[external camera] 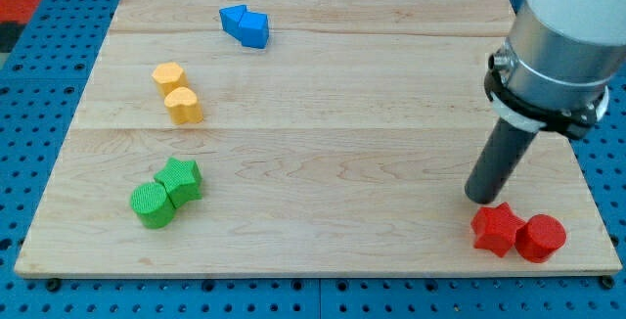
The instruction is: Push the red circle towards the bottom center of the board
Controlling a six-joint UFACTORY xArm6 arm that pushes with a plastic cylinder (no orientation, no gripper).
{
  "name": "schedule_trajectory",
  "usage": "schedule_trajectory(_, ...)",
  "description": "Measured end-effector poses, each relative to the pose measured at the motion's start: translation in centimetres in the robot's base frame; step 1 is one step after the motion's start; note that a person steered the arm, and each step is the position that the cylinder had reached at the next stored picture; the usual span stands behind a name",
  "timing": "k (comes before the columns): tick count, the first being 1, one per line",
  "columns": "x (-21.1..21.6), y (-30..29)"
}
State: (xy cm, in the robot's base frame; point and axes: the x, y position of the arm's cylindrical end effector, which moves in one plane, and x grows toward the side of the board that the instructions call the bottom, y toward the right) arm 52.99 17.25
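The red circle (541, 238) lies at the view's bottom right corner of the wooden board (323, 153), touching a red star (497, 228) on its left. My tip (481, 198) rests on the board just above and slightly left of the red star, very close to it, and up-left of the red circle.
A green circle (152, 205) and a green star (180, 180) touch at the view's bottom left. Two yellow blocks (177, 93) sit at the left, one above the other. Two blue blocks (245, 25) sit near the top edge. The arm's grey body (562, 45) fills the upper right.
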Motion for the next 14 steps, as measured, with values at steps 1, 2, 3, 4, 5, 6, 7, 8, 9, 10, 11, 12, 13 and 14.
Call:
schedule_trajectory(1, -1.0, 5.4)
schedule_trajectory(2, 0.4, 14.6)
schedule_trajectory(3, 3.1, 17.1)
schedule_trajectory(4, 6.9, 16.3)
schedule_trajectory(5, 8.0, 12.4)
schedule_trajectory(6, 7.0, 8.0)
schedule_trajectory(7, 5.1, 4.2)
schedule_trajectory(8, 5.1, -0.3)
schedule_trajectory(9, 5.1, 0.2)
schedule_trajectory(10, 5.1, 5.7)
schedule_trajectory(11, 8.1, 4.3)
schedule_trajectory(12, 8.9, 0.2)
schedule_trajectory(13, 8.0, -2.1)
schedule_trajectory(14, 5.6, -2.1)
